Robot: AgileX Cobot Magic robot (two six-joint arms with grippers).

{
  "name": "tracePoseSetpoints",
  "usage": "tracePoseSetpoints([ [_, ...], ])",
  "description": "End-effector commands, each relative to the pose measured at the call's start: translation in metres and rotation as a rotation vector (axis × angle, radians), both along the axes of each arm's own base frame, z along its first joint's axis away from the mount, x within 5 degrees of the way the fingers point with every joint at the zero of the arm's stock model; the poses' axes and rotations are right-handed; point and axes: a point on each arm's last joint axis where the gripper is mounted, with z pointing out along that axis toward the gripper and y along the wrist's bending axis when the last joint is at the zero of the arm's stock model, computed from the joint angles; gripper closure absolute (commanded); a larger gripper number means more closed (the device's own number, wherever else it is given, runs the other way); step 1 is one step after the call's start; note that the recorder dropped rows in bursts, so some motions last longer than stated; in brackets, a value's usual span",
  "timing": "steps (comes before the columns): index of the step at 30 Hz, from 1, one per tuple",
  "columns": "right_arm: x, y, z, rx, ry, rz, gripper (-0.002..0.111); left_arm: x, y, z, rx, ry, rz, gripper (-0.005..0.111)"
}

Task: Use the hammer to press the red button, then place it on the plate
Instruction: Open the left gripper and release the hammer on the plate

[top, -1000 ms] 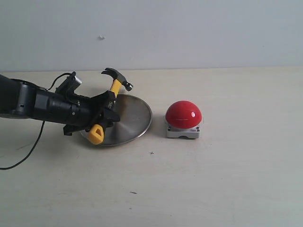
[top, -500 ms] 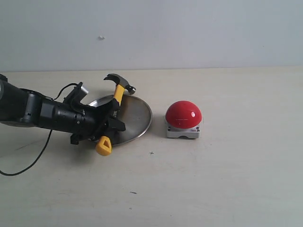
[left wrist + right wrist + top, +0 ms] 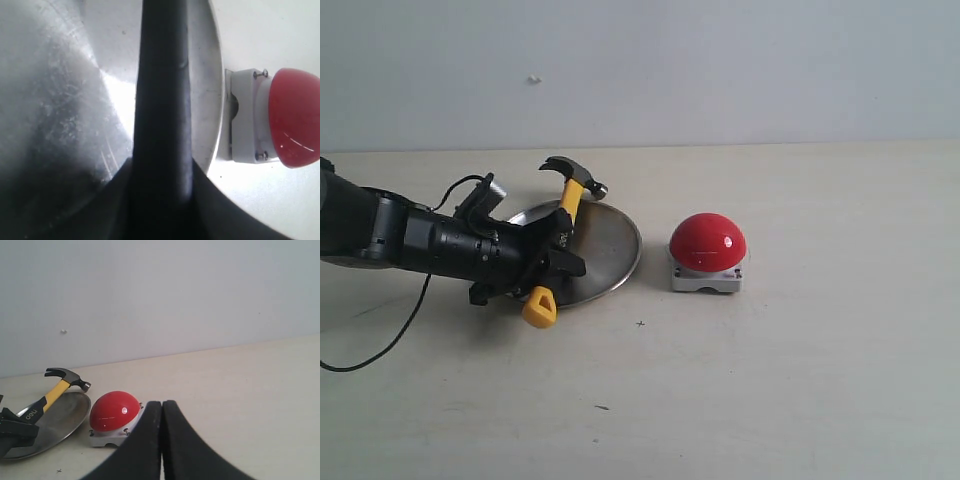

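My left hand is clamped around the black grip of the hammer, low on the handle. The hammer stands tilted in my grasp. Its dark steel head is up, above the far rim of the plate, and its yellow looped end is down at the plate's near left edge. I cannot tell whether the loop touches the table. My arm lies low across the left of the table, with a black cable trailing from it over the surface. In the left wrist view a dark bar runs down the middle, too close for me to tell what it is, with the scratched silver plate behind it.

Past the plate's right rim sits the red button, near the plate but not touching it, its glossy dome on the grey square base. The hammer head is well apart from it.

My right hand has its two fingers pressed together with nothing between them, and it looks across the table toward the button, plate and hammer from the near side.
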Motion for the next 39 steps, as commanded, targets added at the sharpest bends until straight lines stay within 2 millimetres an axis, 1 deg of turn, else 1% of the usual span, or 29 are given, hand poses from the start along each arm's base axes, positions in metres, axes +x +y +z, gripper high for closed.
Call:
tracePoseSetpoints([
  [1, 0.0, 0.0, -0.001, -0.013, 0.0, -0.004, 0.108, 0.0, -0.004, 0.006, -0.047, -0.008, -0.023, 0.066],
  [3, 0.0, 0.0, -0.001, -0.013, 0.0, -0.004, 0.108, 0.0, -0.005, 0.006, -0.054, -0.006, -0.026, 0.059],
  [5, 0.0, 0.0, -0.001, -0.013, 0.0, -0.004, 0.108, 0.0, -0.005, 0.007, -0.061, -0.005, -0.03, 0.056],
  [12, 0.0, 0.0, -0.001, -0.013, 0.0, -0.004, 0.108, -0.002, -0.006, 0.008, -0.087, 0.025, -0.033, 0.057],
  [16, 0.0, 0.0, -0.001, -0.013, 0.0, -0.004, 0.108, -0.003, 0.006, 0.006, -0.08, 0.078, -0.054, 0.057],
  [20, 0.0, 0.0, -0.001, -0.013, 0.0, -0.004, 0.108, -0.002, 0.015, 0.008, -0.111, 0.087, -0.064, 0.057],
  [23, 0.0, 0.0, -0.001, -0.013, 0.0, -0.004, 0.108, 0.001, 0.024, 0.021, -0.139, 0.06, -0.067, 0.057],
  [28, 0.0, 0.0, -0.001, -0.013, 0.0, -0.004, 0.108, 0.001, 0.032, 0.056, -0.166, -0.008, -0.077, 0.057],
  [31, 0.0, 0.0, -0.001, -0.013, 0.0, -0.004, 0.108, -0.001, 0.039, 0.068, -0.149, -0.013, -0.082, 0.058],
  [33, 0.0, 0.0, -0.001, -0.013, 0.0, -0.004, 0.108, -0.003, 0.043, 0.073, -0.126, -0.017, -0.1, 0.063],
  [34, 0.0, 0.0, -0.001, -0.013, 0.0, -0.004, 0.108, -0.004, 0.044, 0.077, -0.116, -0.021, -0.107, 0.069],
  [36, 0.0, 0.0, -0.001, -0.013, 0.0, -0.004, 0.108, -0.006, 0.046, 0.085, -0.1, -0.046, -0.129, 0.087],
  [37, 0.0, 0.0, -0.001, -0.013, 0.0, -0.004, 0.108, -0.008, 0.047, 0.091, -0.089, -0.073, -0.148, 0.099],
  [38, 0.0, 0.0, -0.001, -0.013, 0.0, -0.004, 0.108, -0.01, 0.048, 0.099, -0.074, -0.112, -0.174, 0.106],
  [39, 0.0, 0.0, -0.001, -0.013, 0.0, -0.004, 0.108, -0.013, 0.048, 0.112, -0.065, -0.172, -0.197, 0.107],
])
